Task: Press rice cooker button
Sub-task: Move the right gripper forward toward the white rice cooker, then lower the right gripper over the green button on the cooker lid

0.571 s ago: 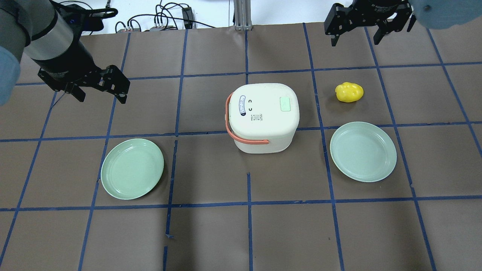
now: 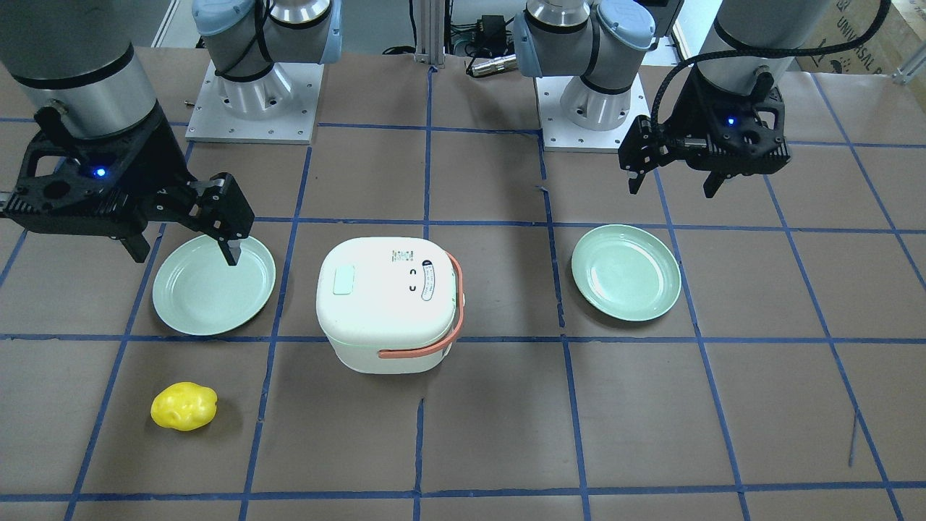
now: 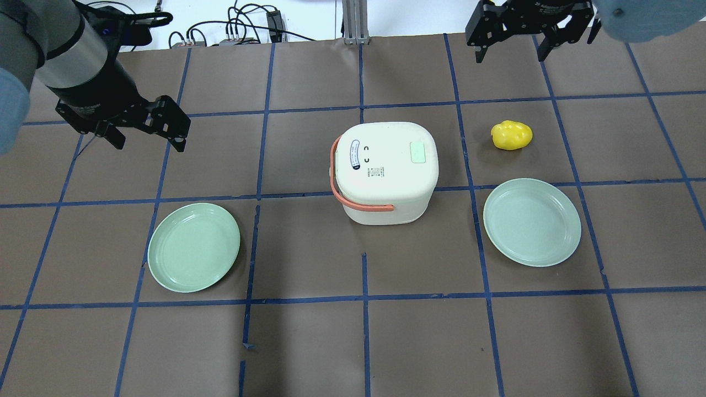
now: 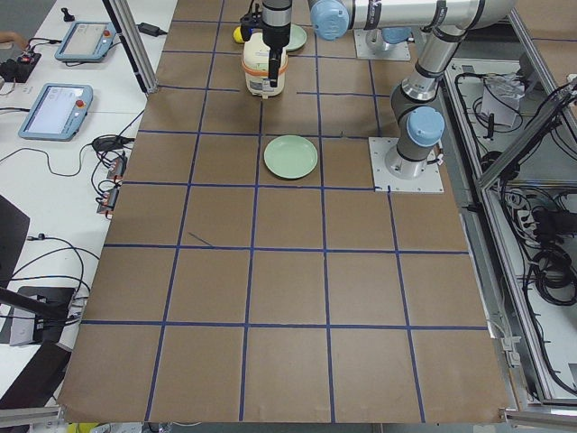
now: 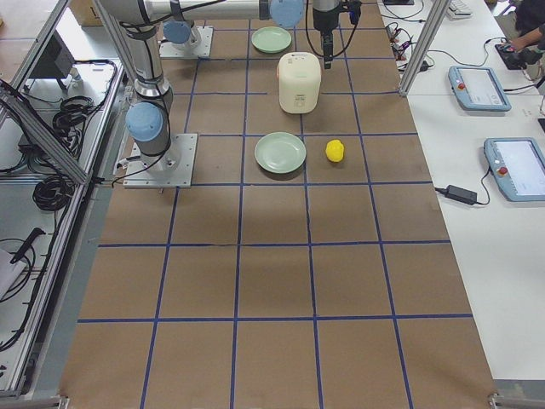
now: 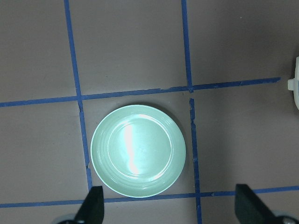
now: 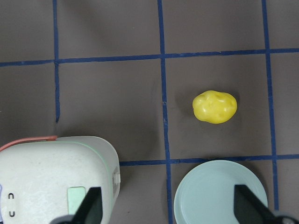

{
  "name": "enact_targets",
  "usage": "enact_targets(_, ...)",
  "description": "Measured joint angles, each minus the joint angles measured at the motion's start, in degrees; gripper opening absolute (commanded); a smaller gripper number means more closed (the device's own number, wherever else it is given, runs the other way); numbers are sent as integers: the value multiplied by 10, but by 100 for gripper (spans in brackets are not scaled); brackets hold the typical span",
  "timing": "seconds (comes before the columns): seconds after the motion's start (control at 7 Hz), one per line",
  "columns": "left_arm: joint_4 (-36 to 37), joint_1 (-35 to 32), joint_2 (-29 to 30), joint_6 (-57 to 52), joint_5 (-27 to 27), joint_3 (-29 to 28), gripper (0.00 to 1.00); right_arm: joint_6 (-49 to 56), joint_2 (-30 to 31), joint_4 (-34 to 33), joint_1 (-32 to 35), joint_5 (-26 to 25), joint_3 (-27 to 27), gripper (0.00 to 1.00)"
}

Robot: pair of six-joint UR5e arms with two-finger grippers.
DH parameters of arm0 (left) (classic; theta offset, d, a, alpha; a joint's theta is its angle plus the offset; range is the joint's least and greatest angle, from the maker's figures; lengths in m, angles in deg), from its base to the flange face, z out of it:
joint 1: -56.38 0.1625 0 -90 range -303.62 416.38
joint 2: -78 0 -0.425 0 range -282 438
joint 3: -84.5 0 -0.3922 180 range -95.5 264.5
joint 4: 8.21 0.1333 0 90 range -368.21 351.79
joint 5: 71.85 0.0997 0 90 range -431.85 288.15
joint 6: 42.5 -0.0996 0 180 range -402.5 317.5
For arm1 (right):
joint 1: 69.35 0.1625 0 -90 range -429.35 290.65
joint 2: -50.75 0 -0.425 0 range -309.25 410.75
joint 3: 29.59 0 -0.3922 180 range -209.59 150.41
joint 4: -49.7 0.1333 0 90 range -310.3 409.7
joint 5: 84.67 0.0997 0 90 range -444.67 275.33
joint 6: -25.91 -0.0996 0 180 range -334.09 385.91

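The white rice cooker (image 3: 386, 176) with an orange handle stands at the table's middle, also in the front view (image 2: 387, 318). Its pale green button (image 3: 418, 152) sits on the lid and shows in the right wrist view (image 7: 76, 199). My left gripper (image 3: 149, 144) is open and empty, well to the cooker's left, above a green plate (image 6: 138, 150). My right gripper (image 3: 510, 55) is open and empty, high at the far right, away from the cooker. Both also show in the front view: the left gripper (image 2: 671, 188) and the right gripper (image 2: 184, 255).
A green plate (image 3: 193, 247) lies left of the cooker and another green plate (image 3: 531, 221) lies to its right. A yellow potato-like object (image 3: 512, 135) lies beyond the right plate. Cables and the arm bases (image 2: 253, 94) are at the table's edges.
My right gripper has moved only slightly. My left gripper has barely moved. Both stay open.
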Motion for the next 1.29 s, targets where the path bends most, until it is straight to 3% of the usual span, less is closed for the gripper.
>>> enact_targets(0.71, 0, 0, 0, 0, 0, 0, 100, -50, 0, 6, 34, 10, 5, 99)
enact_targets(0.86, 0, 0, 0, 0, 0, 0, 100, -72, -3, 5, 48, 10, 3, 87)
enact_targets(1.0, 0, 0, 0, 0, 0, 0, 100, -83, -6, 4, 56, 9, 0, 61)
enact_targets(1.14, 0, 0, 0, 0, 0, 0, 100, -87, -8, 7, 59, 7, -10, 45)
enact_targets(1.29, 0, 0, 0, 0, 0, 0, 100, -95, -7, 7, 60, 7, -29, 36)
